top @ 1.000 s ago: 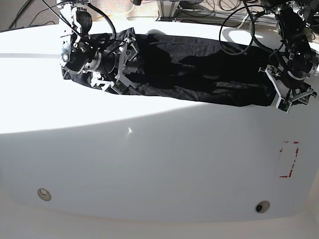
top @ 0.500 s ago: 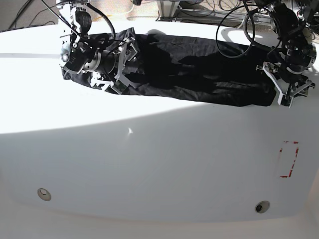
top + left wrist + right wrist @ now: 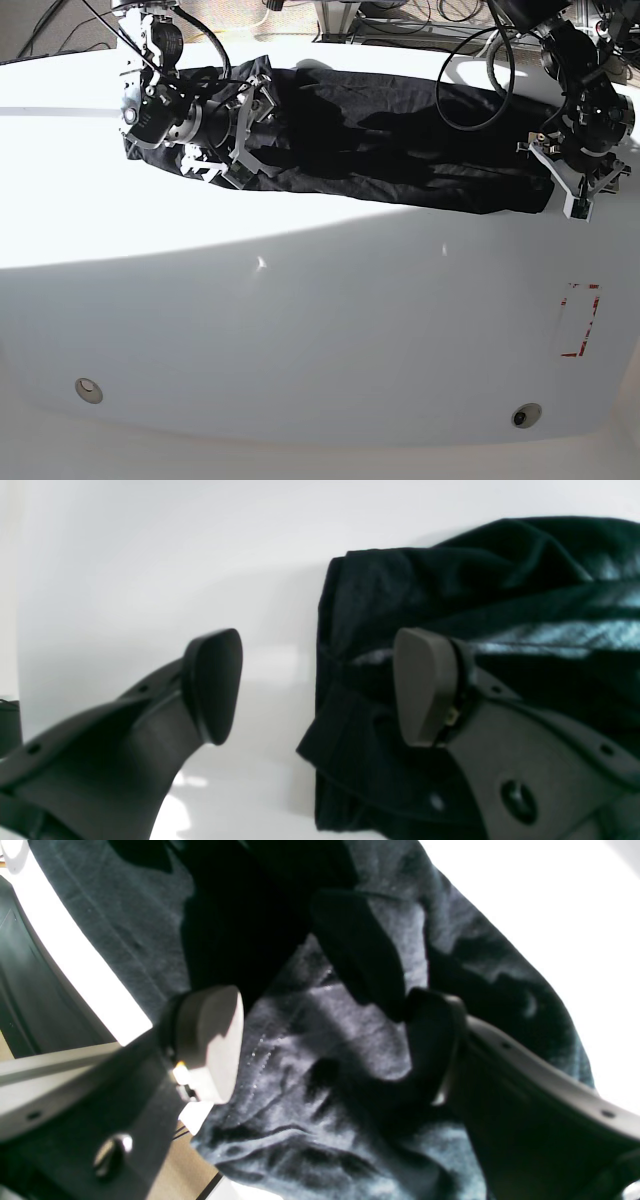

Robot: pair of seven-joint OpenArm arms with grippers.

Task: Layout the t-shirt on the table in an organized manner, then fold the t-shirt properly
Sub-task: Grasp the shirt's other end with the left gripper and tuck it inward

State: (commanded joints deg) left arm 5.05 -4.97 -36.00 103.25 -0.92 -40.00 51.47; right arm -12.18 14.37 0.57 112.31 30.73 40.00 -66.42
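The t-shirt (image 3: 390, 140) is lying in a long bunched strip at the far side of the table (image 3: 300, 330). I think the cloth could slide off the far edge if either arm tugs it.

The left gripper (image 3: 315, 690) is hanging wide open, holding nothing. One pad (image 3: 422, 685) is over the shirt's end.

The right gripper (image 3: 325, 1040) is open too, tipped sideways, with cloth right under it.

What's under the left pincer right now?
Under the open left pincer is the shirt's end edge, one pad over cloth, the other over bare table. What lies beneath the shirt's folds is covered.
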